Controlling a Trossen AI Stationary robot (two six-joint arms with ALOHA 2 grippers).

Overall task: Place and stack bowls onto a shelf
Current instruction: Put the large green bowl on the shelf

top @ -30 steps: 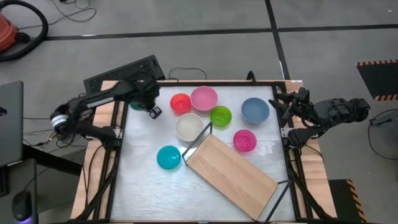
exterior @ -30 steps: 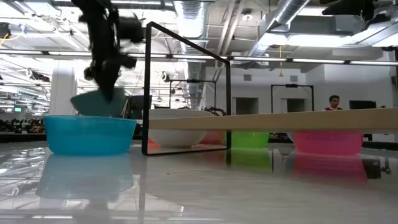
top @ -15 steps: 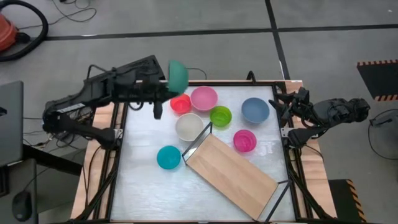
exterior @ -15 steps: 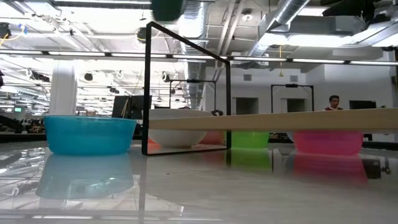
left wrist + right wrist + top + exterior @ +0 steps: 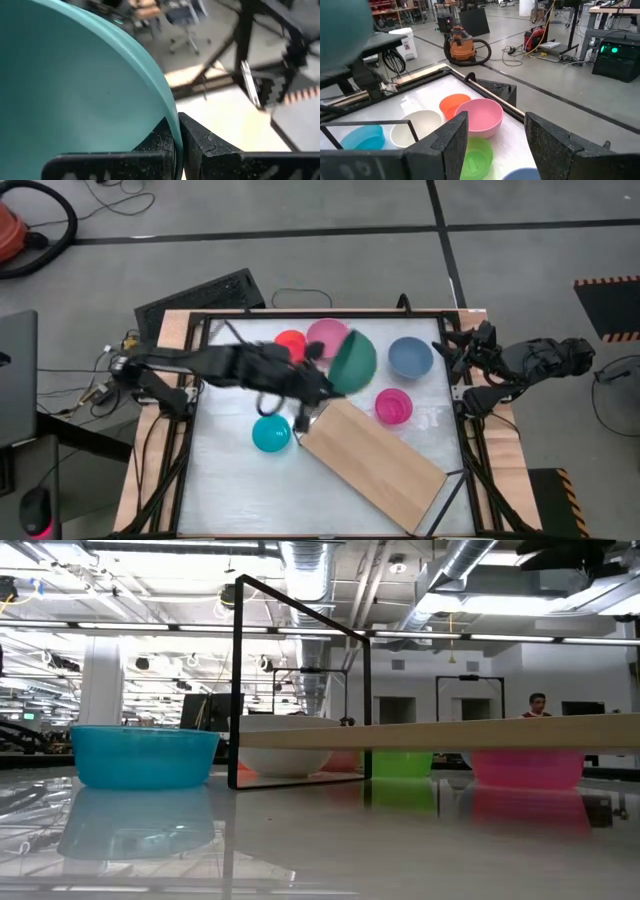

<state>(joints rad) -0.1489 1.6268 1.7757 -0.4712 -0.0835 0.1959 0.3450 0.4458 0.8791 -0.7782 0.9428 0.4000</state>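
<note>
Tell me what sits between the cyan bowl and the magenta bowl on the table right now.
In the high view, the shelf's upper corner and black frame lie between the cyan bowl and the magenta bowl.

The left gripper (image 5: 322, 383) pinches the dark green bowl (image 5: 352, 360) by its rim, tilted on edge. Just beside it lies the shelf (image 5: 372, 458) (light wood, black frame); cyan (image 5: 271, 433), red (image 5: 290, 341), pink (image 5: 326, 333), blue (image 5: 410, 357) and magenta (image 5: 393, 406) bowls sit around.
</note>
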